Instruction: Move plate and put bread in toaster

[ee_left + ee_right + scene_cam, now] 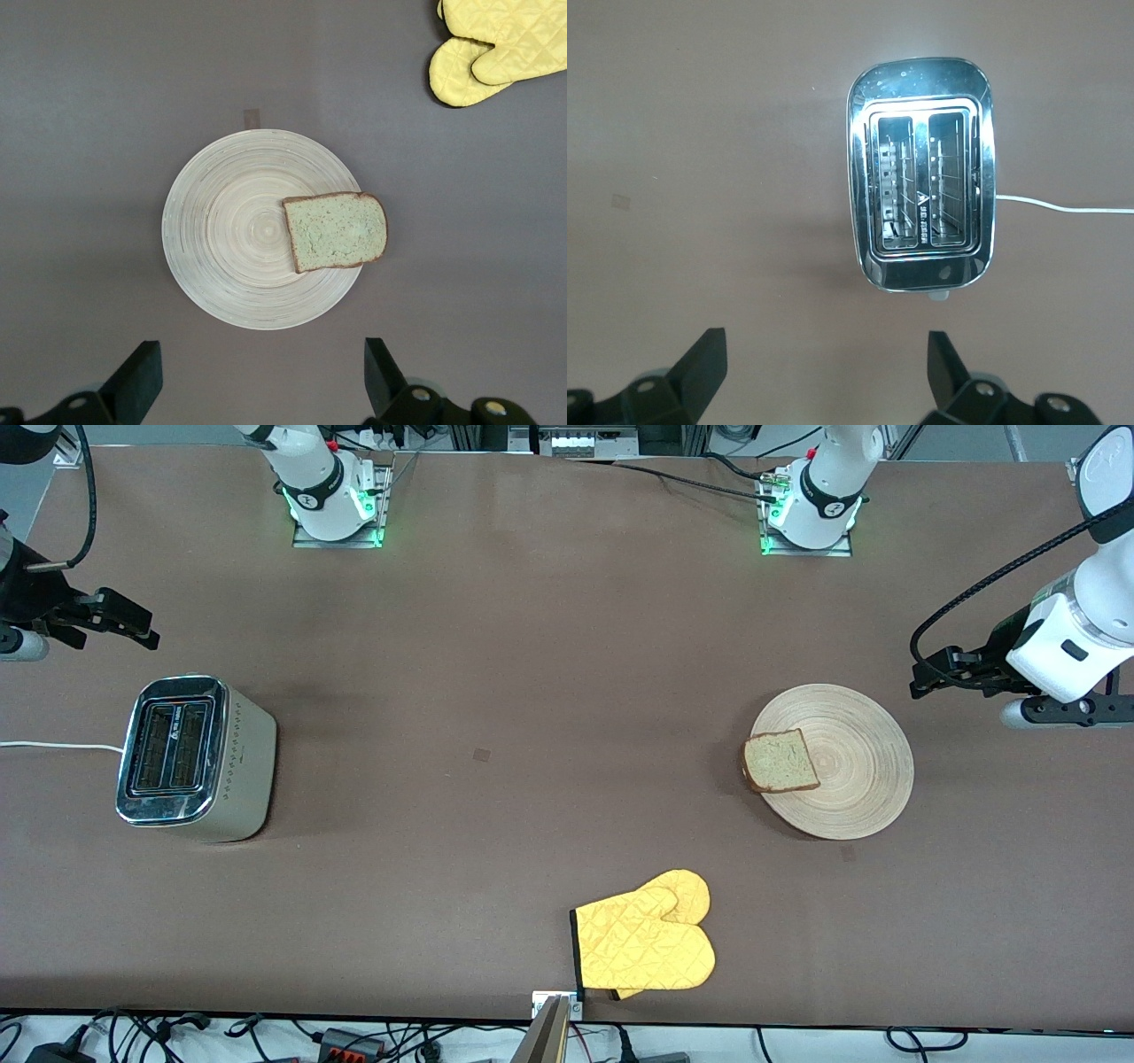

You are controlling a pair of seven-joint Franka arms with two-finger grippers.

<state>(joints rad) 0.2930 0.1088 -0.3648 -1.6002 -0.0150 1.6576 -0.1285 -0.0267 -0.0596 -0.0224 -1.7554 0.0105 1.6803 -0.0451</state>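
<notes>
Your left gripper [921,677], jaws spread and empty, hangs at the frame's right edge, just up-right of the plate [855,779]. The bread [780,762] overhangs, it seems, the plate's toaster-facing rim. The right gripper [133,624], also spread, waits upper left above the toaster [190,757].

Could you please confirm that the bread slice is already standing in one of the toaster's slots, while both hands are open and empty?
Not quite: the bread lies flat at the plate's edge, as the front view shows, and the toaster's slots are empty. The left hand and right hand are open and empty.
</notes>
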